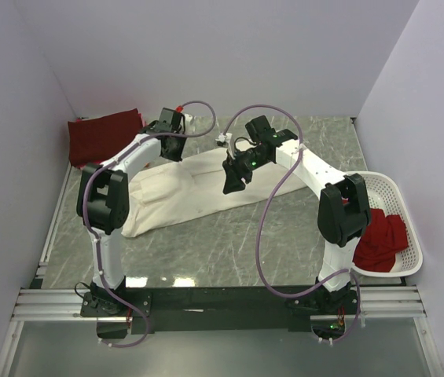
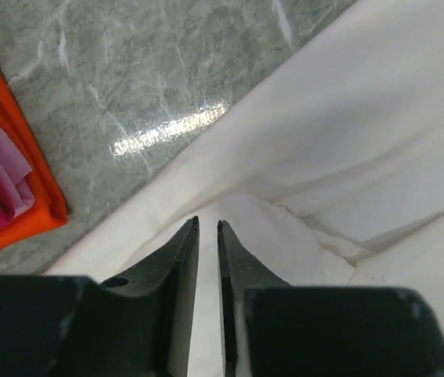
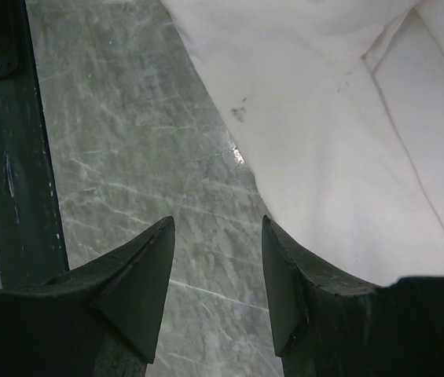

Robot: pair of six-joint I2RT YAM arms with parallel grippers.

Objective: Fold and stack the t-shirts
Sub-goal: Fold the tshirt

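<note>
The large cream-white t-shirt [image 1: 182, 192] lies spread and creased across the middle of the marble table. My left gripper [image 1: 172, 148] is at its far left edge, and its jaws [image 2: 208, 224] are closed to a narrow slit just above that shirt [image 2: 347, 126]. My right gripper [image 1: 229, 187] hangs open and empty over the shirt's near right edge, with bare table between its fingers [image 3: 218, 224] and the shirt [image 3: 347, 141] beside the right finger. A folded dark maroon t-shirt [image 1: 104, 135] lies at the back left. An orange-pink folded shirt [image 2: 17, 181] shows in the left wrist view.
A white lattice basket [image 1: 398, 192] at the right edge holds bright red shirts [image 1: 383, 239]. Walls close in the table at the back and both sides. A dark rail [image 3: 9, 157] runs along the left of the right wrist view.
</note>
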